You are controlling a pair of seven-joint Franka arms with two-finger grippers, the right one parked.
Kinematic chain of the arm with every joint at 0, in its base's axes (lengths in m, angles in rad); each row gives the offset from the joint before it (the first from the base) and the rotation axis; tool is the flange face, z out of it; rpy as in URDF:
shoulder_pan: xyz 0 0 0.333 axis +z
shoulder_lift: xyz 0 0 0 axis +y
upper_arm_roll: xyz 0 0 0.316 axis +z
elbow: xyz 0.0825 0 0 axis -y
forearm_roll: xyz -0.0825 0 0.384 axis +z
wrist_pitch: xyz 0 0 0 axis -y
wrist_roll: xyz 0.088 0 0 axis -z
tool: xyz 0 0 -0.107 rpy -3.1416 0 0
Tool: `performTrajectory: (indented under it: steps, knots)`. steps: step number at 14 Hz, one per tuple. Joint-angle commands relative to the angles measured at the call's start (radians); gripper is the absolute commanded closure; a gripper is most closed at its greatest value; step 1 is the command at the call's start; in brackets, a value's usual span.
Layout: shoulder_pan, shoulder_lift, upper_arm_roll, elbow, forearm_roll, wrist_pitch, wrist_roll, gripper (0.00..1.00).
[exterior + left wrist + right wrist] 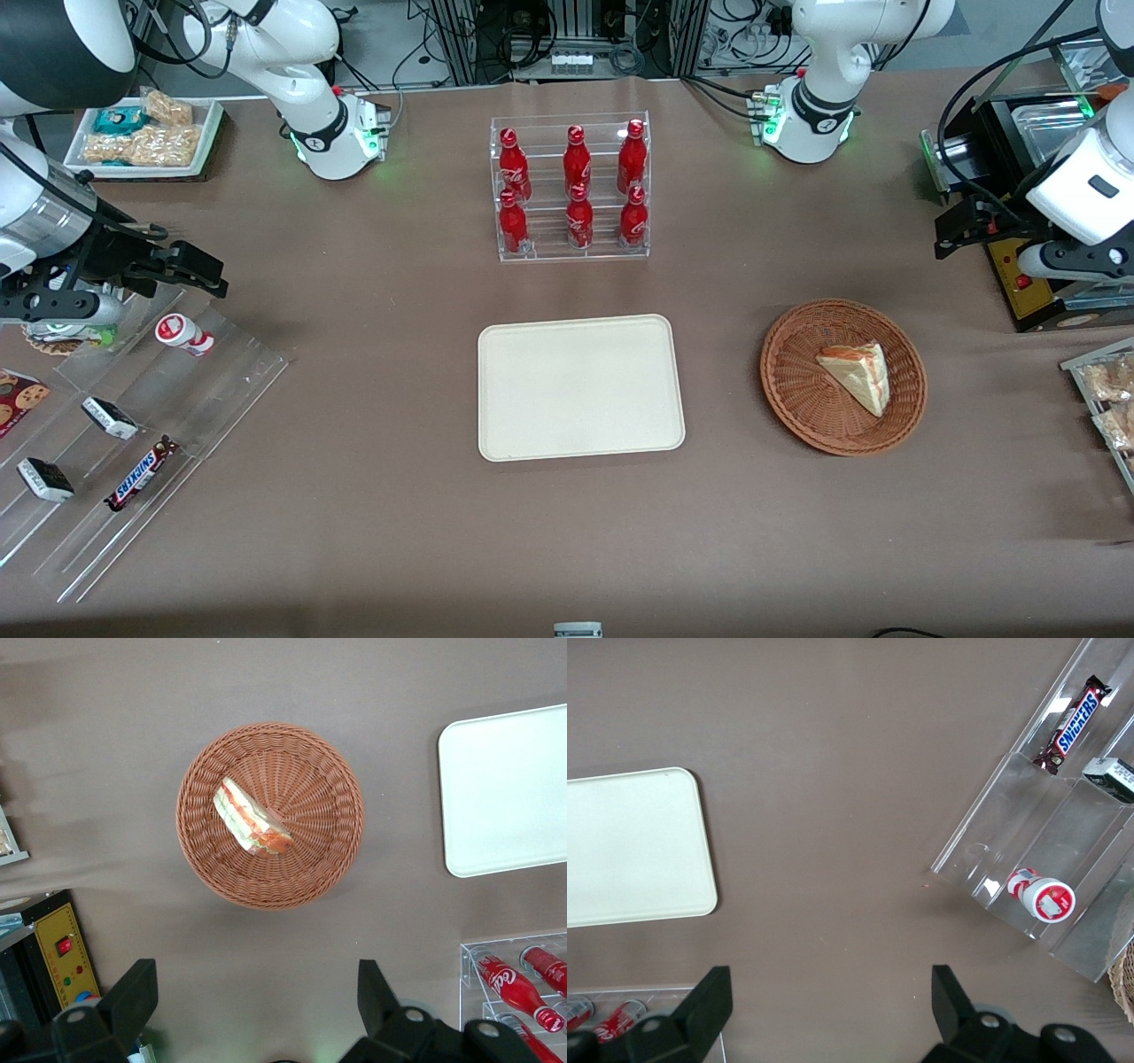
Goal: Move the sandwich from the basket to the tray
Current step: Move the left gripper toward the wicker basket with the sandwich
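Observation:
The sandwich, a pale bread wedge with red and green filling, lies in the round wicker basket. The cream tray sits flat beside the basket, toward the parked arm's end, with nothing on it. My gripper hangs open, high over the bare table. It is farther from the front camera than the basket and a little toward the working arm's end. Nothing is between its fingers.
A clear rack of red bottles stands farther back than the tray. A black and yellow machine sits near my gripper. Snack packs lie at the working arm's end. An acrylic stepped stand is at the parked arm's end.

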Motion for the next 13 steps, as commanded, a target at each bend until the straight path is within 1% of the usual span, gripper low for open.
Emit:
performTrajectory:
  steps: [1,8,11,13]
  knots:
    - [-0.006,0.02,0.004,0.032,-0.005,-0.026,-0.008,0.0]
    - [0.0,0.027,0.007,0.002,0.001,-0.03,-0.034,0.0]
    - [0.002,0.028,0.01,-0.134,0.005,0.054,-0.035,0.0]
    - [0.004,0.021,0.011,-0.274,0.005,0.203,-0.035,0.0]
